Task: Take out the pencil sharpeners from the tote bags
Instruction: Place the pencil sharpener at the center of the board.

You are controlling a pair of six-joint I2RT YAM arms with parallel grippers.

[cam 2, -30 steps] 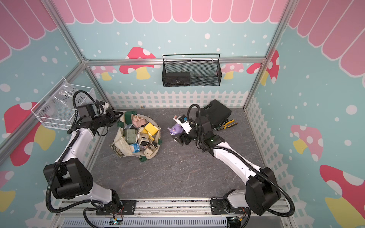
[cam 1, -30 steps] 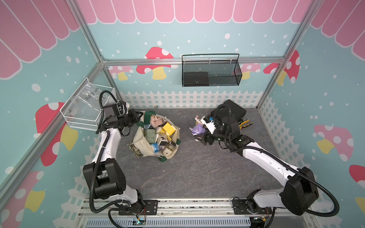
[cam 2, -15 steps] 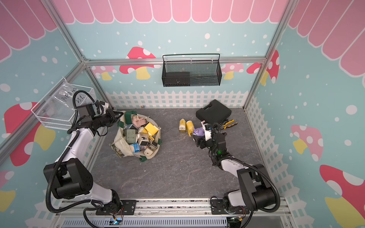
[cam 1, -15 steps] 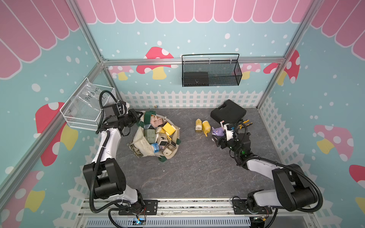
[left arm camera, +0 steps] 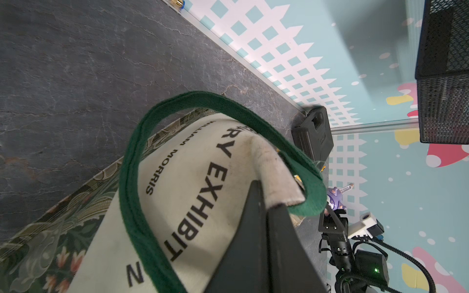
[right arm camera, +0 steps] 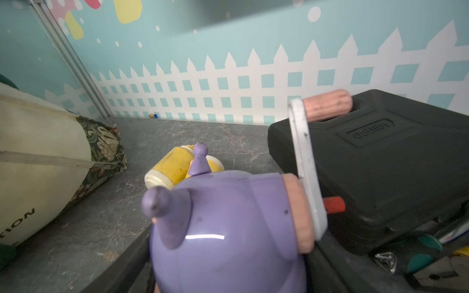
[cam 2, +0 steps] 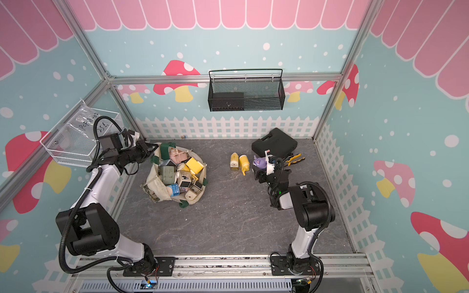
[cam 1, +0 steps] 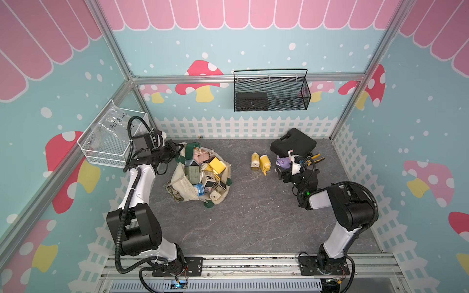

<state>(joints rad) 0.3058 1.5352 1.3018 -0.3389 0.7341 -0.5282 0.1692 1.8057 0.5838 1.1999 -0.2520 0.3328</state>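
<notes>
While both arms rise from the front rail (cam 1: 241, 263), they work at opposite ends of the grey table (cam 1: 253, 223): the left gripper (left arm camera: 262, 203) is clamped tight on the cream rim of the tote bag (cam 1: 182, 189), right beside its dark green strap (left arm camera: 132, 177), and the right gripper (cam 1: 284, 169) has its jaws set wide around the body of a purple sharpener (right arm camera: 228, 228), whose white crank (right arm camera: 303, 162) with a pink knob stands up beside them; whether that sharpener touches the table I cannot tell. The bag sits toward the left with its mouth sagging open upward, dark lettering and a leafy green panel (left arm camera: 63, 215) on its side, and the pencil sharpeners (cam 1: 206, 175) are heaped inside it, a boxy yellow one (cam 1: 217, 165), a sage green one (cam 1: 193, 172), a blue one (cam 1: 199, 189), a pink one (cam 1: 200, 157) and a beige one (cam 1: 215, 195) among them. Out on the table, between the bag and the right gripper, lie a pale yellow sharpener (cam 1: 254, 159) and a deeper yellow sharpener (cam 1: 265, 161) side by side, well apart from the bag and just beside the purple one. Behind the right gripper a flat black case (cam 1: 293, 144) lies near the back fence, with yellow-and-black pliers (cam 1: 314, 158) just beside it. Farther off, a white wire basket (cam 1: 105, 157) holding a clear plastic bag hangs on the left wall, and a black mesh basket (cam 1: 286, 99) with a dark box (cam 1: 251, 100) in it hangs on the back wall
</notes>
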